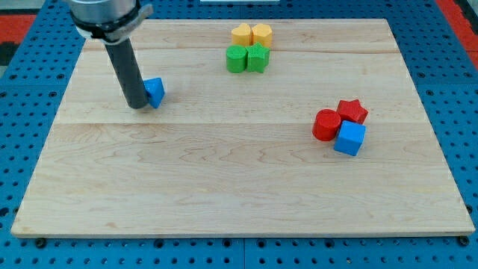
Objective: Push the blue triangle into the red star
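The blue triangle point(155, 91) lies on the wooden board at the view's upper left. My tip point(138, 105) rests on the board right against the triangle's left side, partly covering it. The red star point(352, 111) lies far off at the view's right, touching a red cylinder point(326, 125) on its left and a blue cube point(349, 138) just below it.
A yellow pair point(252, 34) and a green pair point(247, 57) of blocks sit clustered at the view's top centre. The wooden board point(224, 187) lies on a blue perforated table; its edges run near all sides of the view.
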Robot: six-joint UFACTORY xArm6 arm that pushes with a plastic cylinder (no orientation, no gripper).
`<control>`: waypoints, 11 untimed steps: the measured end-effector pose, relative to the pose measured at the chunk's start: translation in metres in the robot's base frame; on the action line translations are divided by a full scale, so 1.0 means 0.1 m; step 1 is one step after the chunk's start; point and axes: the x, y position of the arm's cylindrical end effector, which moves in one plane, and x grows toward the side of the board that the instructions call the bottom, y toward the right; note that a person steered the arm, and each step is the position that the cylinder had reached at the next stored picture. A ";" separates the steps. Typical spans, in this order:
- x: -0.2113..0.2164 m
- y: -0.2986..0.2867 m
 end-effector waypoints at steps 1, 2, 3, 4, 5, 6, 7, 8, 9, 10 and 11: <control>-0.25 -0.20; -0.19 0.10; 0.06 0.56; 0.10 1.06; -0.12 0.91; -0.47 0.43; -0.40 0.85; -0.17 1.73; -0.04 2.50; 0.04 3.20; -0.04 2.88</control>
